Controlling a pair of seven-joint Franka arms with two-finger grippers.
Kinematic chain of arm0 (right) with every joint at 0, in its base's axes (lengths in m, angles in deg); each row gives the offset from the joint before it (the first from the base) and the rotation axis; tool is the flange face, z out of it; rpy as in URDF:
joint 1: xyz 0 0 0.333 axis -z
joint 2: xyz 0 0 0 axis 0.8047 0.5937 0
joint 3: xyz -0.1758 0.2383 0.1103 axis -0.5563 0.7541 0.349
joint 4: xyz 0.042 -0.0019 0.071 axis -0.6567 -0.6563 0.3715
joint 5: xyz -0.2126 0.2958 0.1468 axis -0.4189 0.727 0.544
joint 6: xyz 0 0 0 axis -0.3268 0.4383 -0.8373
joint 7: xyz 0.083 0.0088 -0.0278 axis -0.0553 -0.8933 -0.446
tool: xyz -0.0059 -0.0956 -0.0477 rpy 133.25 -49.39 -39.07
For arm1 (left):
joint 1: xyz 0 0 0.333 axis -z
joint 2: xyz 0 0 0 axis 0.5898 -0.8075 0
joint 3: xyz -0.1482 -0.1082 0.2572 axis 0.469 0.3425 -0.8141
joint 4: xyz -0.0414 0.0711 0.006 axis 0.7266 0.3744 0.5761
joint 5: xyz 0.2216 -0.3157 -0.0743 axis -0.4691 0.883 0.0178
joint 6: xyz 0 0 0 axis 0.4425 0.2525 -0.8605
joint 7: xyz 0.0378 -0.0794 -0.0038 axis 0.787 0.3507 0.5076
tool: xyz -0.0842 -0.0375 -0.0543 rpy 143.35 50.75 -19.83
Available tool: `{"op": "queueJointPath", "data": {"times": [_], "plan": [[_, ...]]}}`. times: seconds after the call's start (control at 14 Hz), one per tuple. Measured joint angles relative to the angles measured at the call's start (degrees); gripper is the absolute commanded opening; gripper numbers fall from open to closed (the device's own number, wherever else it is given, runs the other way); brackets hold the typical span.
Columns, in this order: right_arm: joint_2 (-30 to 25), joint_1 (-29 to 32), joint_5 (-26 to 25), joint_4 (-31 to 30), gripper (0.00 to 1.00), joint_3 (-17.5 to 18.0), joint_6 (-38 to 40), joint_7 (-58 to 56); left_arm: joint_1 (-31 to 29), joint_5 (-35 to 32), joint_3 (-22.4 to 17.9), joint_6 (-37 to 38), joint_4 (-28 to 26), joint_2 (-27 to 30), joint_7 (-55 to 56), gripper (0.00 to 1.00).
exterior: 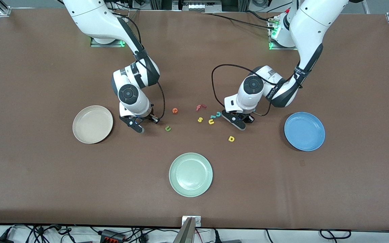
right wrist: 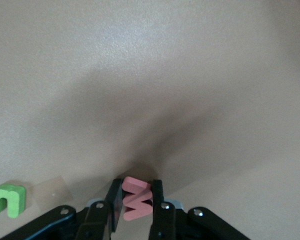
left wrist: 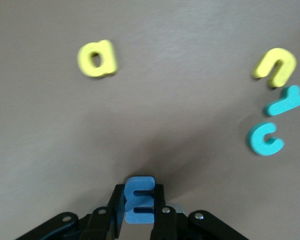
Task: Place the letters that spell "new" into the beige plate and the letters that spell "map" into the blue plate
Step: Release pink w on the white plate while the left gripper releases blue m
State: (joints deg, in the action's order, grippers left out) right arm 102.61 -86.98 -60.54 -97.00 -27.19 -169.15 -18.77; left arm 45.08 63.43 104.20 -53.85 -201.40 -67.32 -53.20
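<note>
Down at the brown table top, both arms at once. Left gripper pinching the small blue foam m edge-on between black fingers, just beside the loose cluster of letters and nearer the round bright blue plate at the left arm's end, presumably so the carry stays short. Right gripper clamped likewise on the pinkish-red foam w, close to the round cream-beige plate at the right arm's end. Both plates bare inside, so sorting judged barely begun. Lying flat on the table: green n and orange e near the right gripper, yellow a nearer the front camera than the cluster. Soft, thick, matte foam throughout; likely to squash slightly, light enough to cling on release.
</note>
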Motion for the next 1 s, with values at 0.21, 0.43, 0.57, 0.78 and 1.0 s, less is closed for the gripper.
{"op": "queueJointPath", "data": {"times": [0.21, 0.43, 0.57, 0.78, 1.0], "plan": [[-1.4, 0.7, 0.0, 0.1, 0.27, -1.3, 0.7, -3.2, -0.4, -0.4, -0.1, 13.5, 5.1, 3.0, -1.1, 0.07], [-3.5, 3.1, -0.1, 1.2, 0.27, -5.8, 6.7, -13.3, -5.0, -0.5, -0.3, 17.8, 7.5, 4.6, -10.5, 0.07], [-4.3, 5.1, -0.1, 1.8, 0.27, -10.6, 11.1, -24.9, -10.1, -0.5, -0.3, 17.9, 7.6, 4.7, -19.0, 0.07], [-4.4, 9.7, -0.1, 2.1, 0.27, -15.0, 15.1, -39.2, -16.6, -0.5, -0.5, 17.8, 7.5, 4.7, -29.5, 0.08], [-3.6, 13.4, -0.1, 2.0, 0.28, -15.1, 15.2, -45.4, -21.0, -0.5, -0.5, 17.1, 7.1, 4.3, -36.0, 0.55]]}}
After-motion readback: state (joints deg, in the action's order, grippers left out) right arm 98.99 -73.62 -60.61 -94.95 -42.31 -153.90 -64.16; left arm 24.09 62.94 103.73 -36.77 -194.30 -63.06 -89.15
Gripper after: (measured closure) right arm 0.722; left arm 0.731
